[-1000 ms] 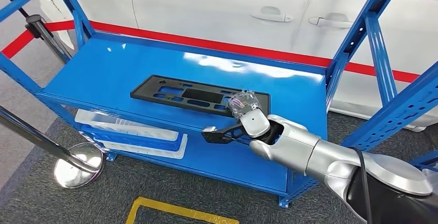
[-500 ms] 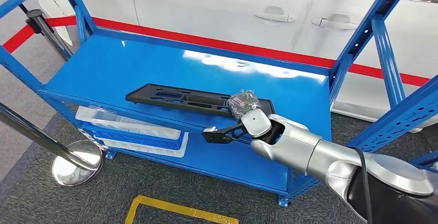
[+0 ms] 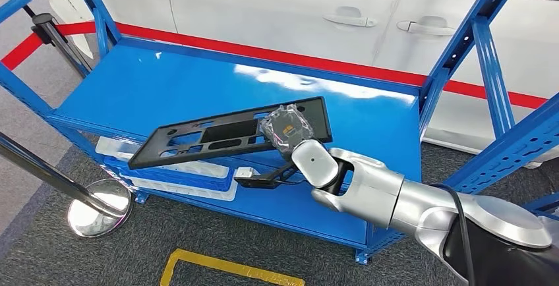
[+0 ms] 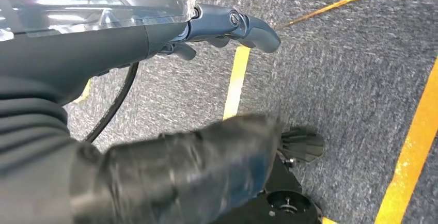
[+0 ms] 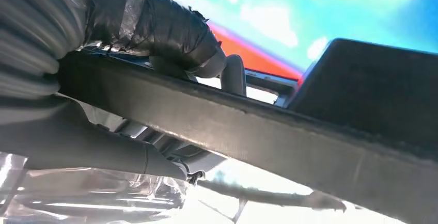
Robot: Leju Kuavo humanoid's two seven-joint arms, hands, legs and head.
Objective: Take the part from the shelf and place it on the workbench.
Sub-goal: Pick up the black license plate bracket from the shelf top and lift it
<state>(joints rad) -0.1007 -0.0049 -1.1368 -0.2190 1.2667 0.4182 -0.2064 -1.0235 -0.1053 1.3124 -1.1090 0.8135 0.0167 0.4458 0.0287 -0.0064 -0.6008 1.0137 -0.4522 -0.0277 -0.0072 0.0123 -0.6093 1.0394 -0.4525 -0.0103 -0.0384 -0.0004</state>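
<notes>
The part (image 3: pixel 217 134) is a long flat black plastic frame with cut-outs. My right hand (image 3: pixel 289 128) grips its right end and holds it tilted above the front edge of the blue shelf (image 3: pixel 165 82), its left end hanging out past the shelf front. In the right wrist view the thumb (image 5: pixel 155 28) lies over the part's dark edge (image 5: pixel 289 131). My left hand (image 4: pixel 103 48) hangs over grey carpet, holding nothing, with thumb and fingers apart.
A white car (image 3: pixel 277 9) stands close behind the shelf. Blue uprights (image 3: pixel 484 68) frame the rack on the right and left. A white and blue tray (image 3: pixel 165 167) sits on the lower shelf. A chrome stanchion base (image 3: pixel 99 210) stands at the left. Yellow floor tape (image 3: pixel 224 269) lies in front.
The part has come up off the shelf surface. Its left end swung toward the front and now hangs tilted, and my right hand moved left and up with it.
</notes>
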